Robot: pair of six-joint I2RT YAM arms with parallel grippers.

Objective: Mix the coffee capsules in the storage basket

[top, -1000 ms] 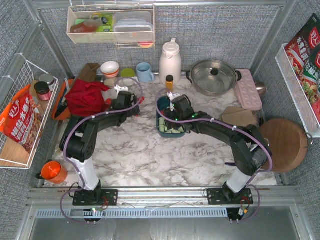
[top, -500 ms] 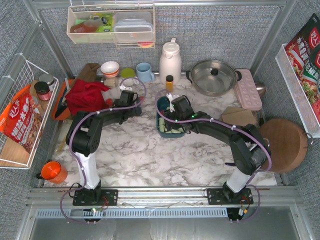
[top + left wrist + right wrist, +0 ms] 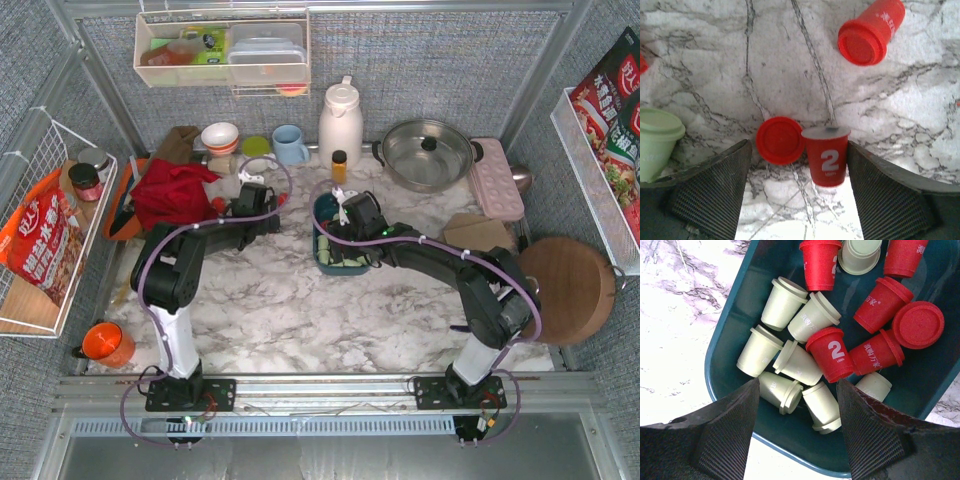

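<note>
- Nearer than the storage basket (image 3: 318, 250) and well off to its left, an orange cup (image 3: 105, 343) stands at the edge of the marble table (image 3: 270, 300). A round wooden board (image 3: 570, 290) lies well off to the basket's right.
- The storage basket lies flat on the marble, under the right arm's wrist.
- The right gripper (image 3: 797, 385) hangs over the basket. Its jaws are spread wide and hold nothing, with a finger on either side of the heap below.
- The coffee capsules (image 3: 790, 360) lie jumbled on their sides inside the basket. Pale mint ones crowd one side and red ones the other. One red capsule marked 2 (image 3: 832, 355) rests among the mint ones.
- Left of the basket, the left gripper (image 3: 799, 150) points down at the marble, jaws wide apart and gripping nothing.
- Two loose red capsules (image 3: 780, 140) lie side by side between its fingers. One shows its flat lid, the other a white 2.
- A third red capsule (image 3: 870, 32) lies on its side beyond them. A mint capsule (image 3: 655, 142) sits just outside one finger.
- Farther left of the basket lies a crumpled red cloth (image 3: 170, 195).
- Just beyond the basket stands a small amber bottle (image 3: 340, 163), and behind that a white jug (image 3: 340, 122).
- A light-blue mug (image 3: 290, 145) stands beyond the basket to the left, and a steel pot (image 3: 428, 153) beyond it to the right.
</note>
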